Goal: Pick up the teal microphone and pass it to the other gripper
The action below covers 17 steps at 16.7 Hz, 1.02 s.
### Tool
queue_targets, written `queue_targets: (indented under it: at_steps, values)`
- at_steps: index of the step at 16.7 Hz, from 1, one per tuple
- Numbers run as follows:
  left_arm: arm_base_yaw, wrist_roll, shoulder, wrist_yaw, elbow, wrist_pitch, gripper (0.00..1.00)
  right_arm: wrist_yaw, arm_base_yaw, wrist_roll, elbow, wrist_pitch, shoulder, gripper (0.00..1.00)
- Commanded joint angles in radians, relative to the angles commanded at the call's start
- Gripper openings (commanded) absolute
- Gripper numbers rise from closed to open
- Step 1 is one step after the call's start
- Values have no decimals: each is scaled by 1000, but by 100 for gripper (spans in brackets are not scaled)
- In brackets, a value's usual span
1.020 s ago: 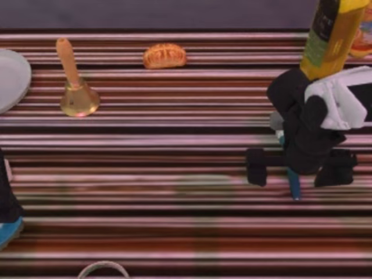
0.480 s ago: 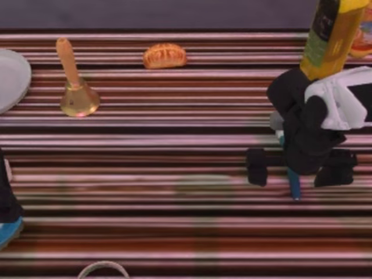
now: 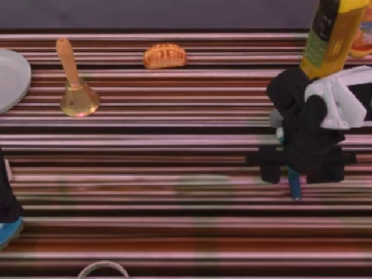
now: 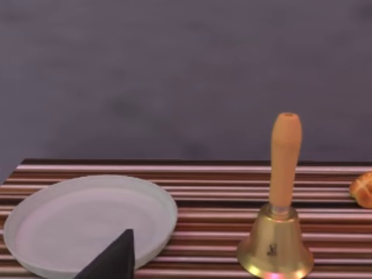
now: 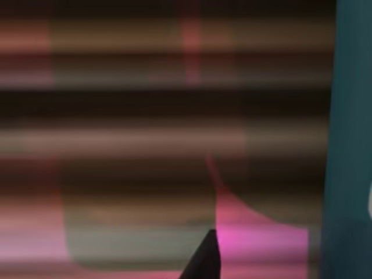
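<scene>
The teal microphone [image 3: 294, 185] lies on the striped table at the right, its white head [image 3: 278, 123] pointing to the far side and most of its handle hidden under my right gripper [image 3: 297, 170]. That gripper hangs straight over the handle, open, with one black finger [image 3: 269, 167] on each side and a gap left to the handle. In the right wrist view the teal handle [image 5: 350, 145] runs along the picture's edge, apart from one dark fingertip [image 5: 204, 258]. My left arm [image 3: 7, 200] is parked at the table's left edge; its wrist view shows one dark fingertip [image 4: 118, 256].
A brass bell with an orange handle [image 3: 75, 87] stands at the back left beside a white plate [image 3: 13, 75]. A bread roll [image 3: 165, 56] lies at the back centre. A tall yellow bottle [image 3: 332, 36] stands right behind my right arm. A pale rim [image 3: 103, 268] shows at the front edge.
The right gripper's fingers have drawn inward towards the microphone handle. The microphone and the left arm have not moved.
</scene>
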Motion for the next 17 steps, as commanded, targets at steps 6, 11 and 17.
queue_targets:
  at_steps: [6, 11, 17]
  values:
    - [0, 0, 0, 0, 0, 0, 100, 0, 0, 0, 0, 0, 0, 0]
    - [0, 0, 0, 0, 0, 0, 100, 13, 6, -25, 18, -2, -68, 0]
    - [0, 0, 0, 0, 0, 0, 100, -80, 13, -123, -60, 324, -129, 0]
